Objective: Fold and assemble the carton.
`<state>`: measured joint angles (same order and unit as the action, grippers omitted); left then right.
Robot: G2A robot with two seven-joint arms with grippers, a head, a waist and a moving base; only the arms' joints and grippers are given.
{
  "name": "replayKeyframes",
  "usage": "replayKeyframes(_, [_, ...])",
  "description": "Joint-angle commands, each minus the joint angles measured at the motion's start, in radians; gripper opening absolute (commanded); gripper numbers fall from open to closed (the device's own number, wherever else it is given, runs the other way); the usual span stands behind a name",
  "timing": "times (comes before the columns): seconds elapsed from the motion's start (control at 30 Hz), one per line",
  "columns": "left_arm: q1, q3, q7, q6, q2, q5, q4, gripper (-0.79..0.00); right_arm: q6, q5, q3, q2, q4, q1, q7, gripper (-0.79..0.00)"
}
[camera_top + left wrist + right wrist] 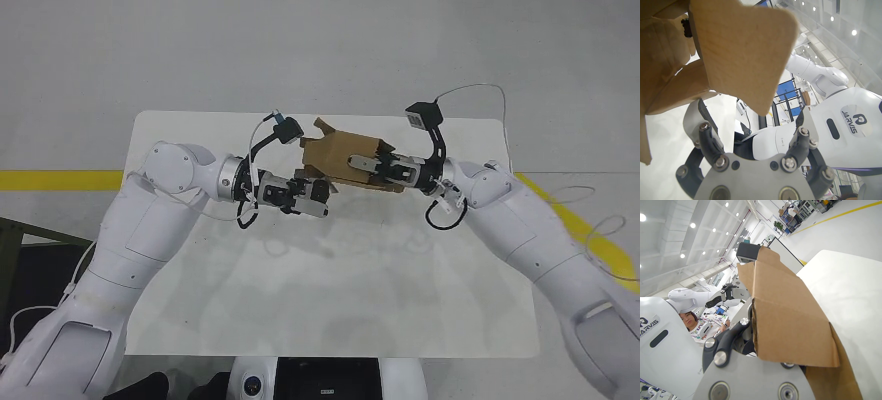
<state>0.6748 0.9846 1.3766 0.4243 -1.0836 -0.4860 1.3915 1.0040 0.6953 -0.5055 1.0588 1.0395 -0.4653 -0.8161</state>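
Note:
The brown carton (340,155) is held above the far middle of the white table (330,290), partly opened with flaps sticking out. My right gripper (362,165) is shut on the carton's right-hand wall; in the right wrist view the cardboard (787,323) covers most of the fingers. My left gripper (320,200) sits just at the carton's near-left corner. In the left wrist view the left gripper (751,113) is open, its two fingers spread wide, and a loose rounded flap (742,56) hangs just beyond the tips without being gripped.
The table's near half (340,310) is bare. A yellow floor line (60,180) runs past the table on the left. Cables (590,225) trail along the right arm.

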Motion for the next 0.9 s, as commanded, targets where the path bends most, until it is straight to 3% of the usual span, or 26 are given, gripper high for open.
replayKeyframes(0.0, [-0.001, -0.001, 0.003, 0.000, 0.000, 0.000, -0.001, 0.000, -0.004, 0.001, 0.001, 0.001, 0.005, -0.001, -0.004, -0.785])
replayKeyframes(0.57, [-0.002, 0.012, -0.003, 0.007, 0.001, 0.005, -0.011, 0.000, -0.010, 0.004, -0.013, 0.001, -0.006, -0.005, -0.010, -0.785])
replayKeyframes(0.87, [-0.002, 0.053, -0.024, 0.014, 0.011, 0.026, -0.035, 0.000, -0.024, 0.008, -0.046, -0.025, -0.033, -0.016, -0.024, -0.785])
